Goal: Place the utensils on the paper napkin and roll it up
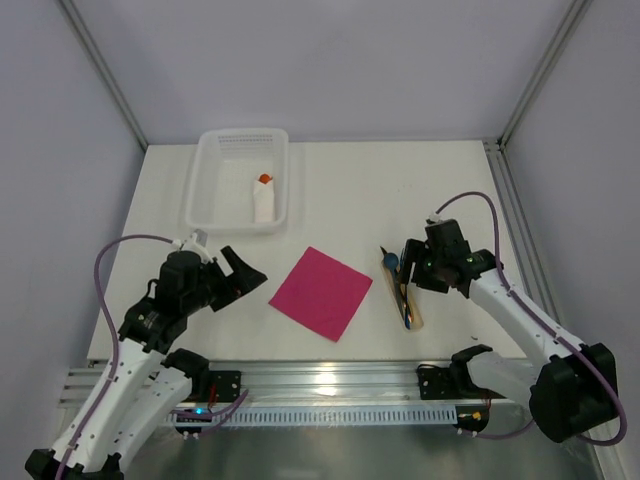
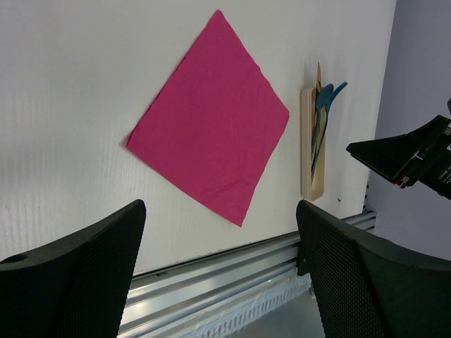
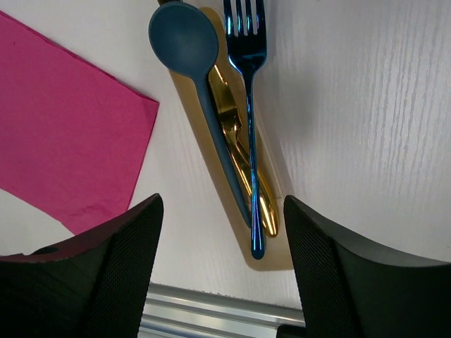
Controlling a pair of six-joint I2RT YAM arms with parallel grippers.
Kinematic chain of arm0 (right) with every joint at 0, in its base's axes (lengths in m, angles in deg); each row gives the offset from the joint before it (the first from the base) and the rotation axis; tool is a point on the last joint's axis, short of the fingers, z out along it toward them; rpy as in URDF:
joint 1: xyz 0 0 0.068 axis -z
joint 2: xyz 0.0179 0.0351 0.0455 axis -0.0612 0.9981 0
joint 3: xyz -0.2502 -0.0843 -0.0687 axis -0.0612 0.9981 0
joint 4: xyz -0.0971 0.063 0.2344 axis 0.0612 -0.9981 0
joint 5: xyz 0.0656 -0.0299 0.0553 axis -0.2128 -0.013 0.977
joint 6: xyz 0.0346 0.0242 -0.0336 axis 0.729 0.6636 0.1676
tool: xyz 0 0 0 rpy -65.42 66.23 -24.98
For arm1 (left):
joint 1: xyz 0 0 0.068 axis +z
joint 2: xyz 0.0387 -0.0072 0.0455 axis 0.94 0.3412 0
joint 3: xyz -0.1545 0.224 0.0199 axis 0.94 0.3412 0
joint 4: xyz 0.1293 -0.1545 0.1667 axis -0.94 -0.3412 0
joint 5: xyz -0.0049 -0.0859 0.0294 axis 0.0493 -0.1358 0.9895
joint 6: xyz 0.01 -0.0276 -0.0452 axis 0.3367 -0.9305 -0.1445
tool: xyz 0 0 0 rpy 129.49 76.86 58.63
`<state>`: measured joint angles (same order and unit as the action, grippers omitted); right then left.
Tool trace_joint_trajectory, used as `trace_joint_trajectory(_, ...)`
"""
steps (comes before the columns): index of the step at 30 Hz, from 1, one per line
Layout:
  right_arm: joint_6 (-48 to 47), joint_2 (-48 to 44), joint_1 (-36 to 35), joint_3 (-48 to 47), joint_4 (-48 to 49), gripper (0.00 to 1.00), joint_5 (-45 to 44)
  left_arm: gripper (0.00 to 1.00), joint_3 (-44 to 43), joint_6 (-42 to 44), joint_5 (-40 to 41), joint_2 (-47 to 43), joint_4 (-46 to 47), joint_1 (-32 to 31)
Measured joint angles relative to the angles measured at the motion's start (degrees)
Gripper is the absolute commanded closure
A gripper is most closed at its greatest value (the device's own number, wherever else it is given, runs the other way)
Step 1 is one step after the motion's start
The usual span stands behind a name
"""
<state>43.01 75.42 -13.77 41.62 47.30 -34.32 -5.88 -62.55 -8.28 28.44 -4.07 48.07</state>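
**A:** What's the right pincer (image 3: 220, 211) up to?

**B:** Moving down and closing, still gripping nothing. The utensils (image 3: 236, 151) sit right under it, stacked on a beige strip (image 3: 194, 102).

**A:** And the napkin (image 1: 322, 292)?

**B:** Flat on the bench (image 1: 400, 190), between it and the left pincer (image 1: 243, 274), which is released.

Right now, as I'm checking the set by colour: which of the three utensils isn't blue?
The knife: it is shiny yellow-gold and lies between the blue spoon and the blue fork.
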Motion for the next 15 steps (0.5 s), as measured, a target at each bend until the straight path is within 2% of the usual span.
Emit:
trace_joint_trajectory(4,0.59,2.60,-2.27,-0.17,1.90,0.45,-3.48,0.16,0.00,0.31,-1.16,2.80,1.14,0.00)
trace_joint_trajectory(6,0.76,3.96,-2.64,-0.44,2.60,0.57,-4.39,0.16,0.00,0.33,-1.51,3.67,1.64,0.00)
trace_joint_trajectory(15,0.07,9.46,-4.00,-2.19,7.04,0.71,-7.76,0.17,0.04,0.26,-2.56,5.01,2.32,0.00)
